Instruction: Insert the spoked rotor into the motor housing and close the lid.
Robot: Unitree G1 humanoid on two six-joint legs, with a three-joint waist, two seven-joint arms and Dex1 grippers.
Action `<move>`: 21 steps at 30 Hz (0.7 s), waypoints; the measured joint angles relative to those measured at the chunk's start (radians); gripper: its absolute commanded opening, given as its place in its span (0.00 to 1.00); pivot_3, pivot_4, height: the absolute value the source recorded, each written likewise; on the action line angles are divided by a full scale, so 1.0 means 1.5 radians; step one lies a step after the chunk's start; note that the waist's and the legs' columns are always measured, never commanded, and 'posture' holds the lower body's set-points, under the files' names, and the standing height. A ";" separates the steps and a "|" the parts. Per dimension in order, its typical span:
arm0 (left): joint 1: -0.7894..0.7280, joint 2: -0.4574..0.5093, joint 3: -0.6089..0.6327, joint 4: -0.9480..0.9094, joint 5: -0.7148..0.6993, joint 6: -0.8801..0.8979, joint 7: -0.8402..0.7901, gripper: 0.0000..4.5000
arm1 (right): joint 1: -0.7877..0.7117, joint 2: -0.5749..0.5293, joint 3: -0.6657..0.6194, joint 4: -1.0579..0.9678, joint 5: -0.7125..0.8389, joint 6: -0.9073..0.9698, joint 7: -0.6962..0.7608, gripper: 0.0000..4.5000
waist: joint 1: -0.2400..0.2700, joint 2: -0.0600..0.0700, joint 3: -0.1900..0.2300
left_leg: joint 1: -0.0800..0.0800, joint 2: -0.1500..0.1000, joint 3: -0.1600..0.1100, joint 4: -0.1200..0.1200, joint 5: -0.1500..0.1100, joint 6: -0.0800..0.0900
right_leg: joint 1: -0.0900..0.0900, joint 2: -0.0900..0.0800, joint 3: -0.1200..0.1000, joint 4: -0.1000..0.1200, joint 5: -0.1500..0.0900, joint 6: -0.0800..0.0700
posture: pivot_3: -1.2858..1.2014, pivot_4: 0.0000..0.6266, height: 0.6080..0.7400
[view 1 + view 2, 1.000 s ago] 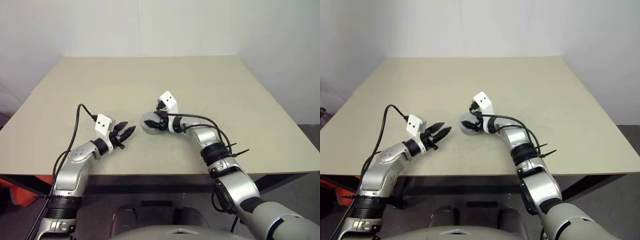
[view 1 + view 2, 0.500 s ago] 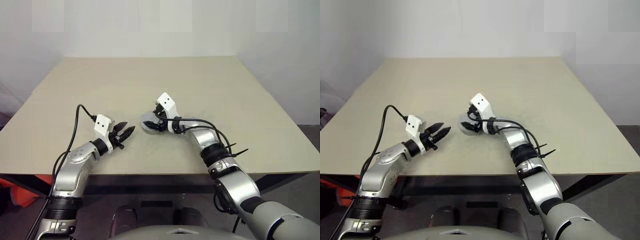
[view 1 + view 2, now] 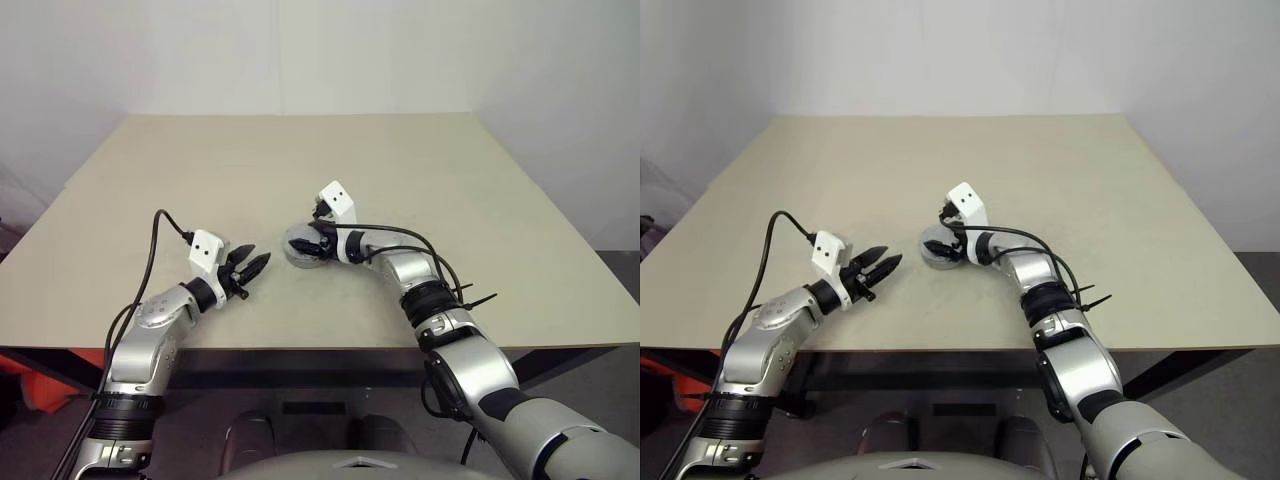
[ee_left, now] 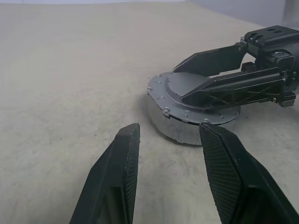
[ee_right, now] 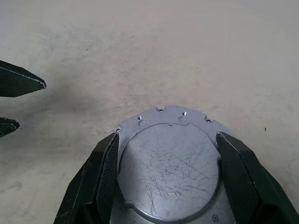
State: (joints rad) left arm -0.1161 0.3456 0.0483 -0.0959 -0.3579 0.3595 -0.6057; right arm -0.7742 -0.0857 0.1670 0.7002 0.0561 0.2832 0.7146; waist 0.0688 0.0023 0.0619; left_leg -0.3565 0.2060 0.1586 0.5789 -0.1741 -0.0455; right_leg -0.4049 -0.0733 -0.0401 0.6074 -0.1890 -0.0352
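Note:
The lid (image 5: 168, 172), a grey notched disc, lies flat on top of the motor housing (image 4: 177, 128), whose shiny side wall shows beneath it, at the table's middle. My right gripper (image 5: 167, 135) reaches over it from the right. Its two fingers (image 5: 105, 177) hug the opposite edges of the lid's raised centre, shut on the lid. My left gripper (image 3: 255, 262) hovers a short way to the left of the housing, pointing at it, open with nothing between its fingers (image 4: 126, 158). The spoked rotor is hidden.
The beige table (image 3: 300, 160) stretches wide behind and beside the housing. Its front edge (image 3: 300, 348) passes behind both arms, which cross over it. A black cable (image 3: 155, 240) loops from my left wrist.
My right forearm shifted slightly while its gripper stayed on the lid. The left arm, the lid and the housing have not moved.

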 measured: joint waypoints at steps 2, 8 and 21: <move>0.000 0.000 -0.002 0.000 0.000 0.000 0.000 0.47 | 0.000 -0.003 0.007 0.002 -0.009 -0.015 0.000 0.70 | 0.000 0.000 0.000 | 0.000 0.000 0.000 0.000 0.000 0.000 | 0.000 0.000 0.000 0.000 0.000 0.000 | 0.52 0.00 1.00; 0.000 0.000 -0.002 0.000 0.000 0.000 0.003 0.47 | 0.000 -0.011 0.013 0.003 -0.013 -0.025 0.007 0.70 | 0.001 0.000 0.000 | 0.000 0.000 0.000 0.000 0.000 0.000 | 0.000 0.000 0.000 0.000 0.000 0.000 | 0.52 0.00 1.00; -0.002 -0.015 -0.002 0.000 -0.005 0.003 0.009 0.47 | -0.009 -0.009 0.010 0.038 -0.012 -0.038 0.004 0.70 | 0.001 0.000 0.000 | 0.003 0.000 0.000 0.000 0.000 0.000 | 0.003 0.000 0.000 0.000 0.000 0.000 | 0.52 0.00 1.00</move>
State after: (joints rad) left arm -0.1193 0.3228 0.0446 -0.0958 -0.3654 0.3639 -0.5916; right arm -0.7870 -0.0993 0.1824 0.7572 0.0382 0.2263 0.7210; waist 0.0703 0.0024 0.0619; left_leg -0.3519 0.2057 0.1584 0.5788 -0.1742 -0.0454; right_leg -0.4007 -0.0736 -0.0396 0.6071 -0.1893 -0.0347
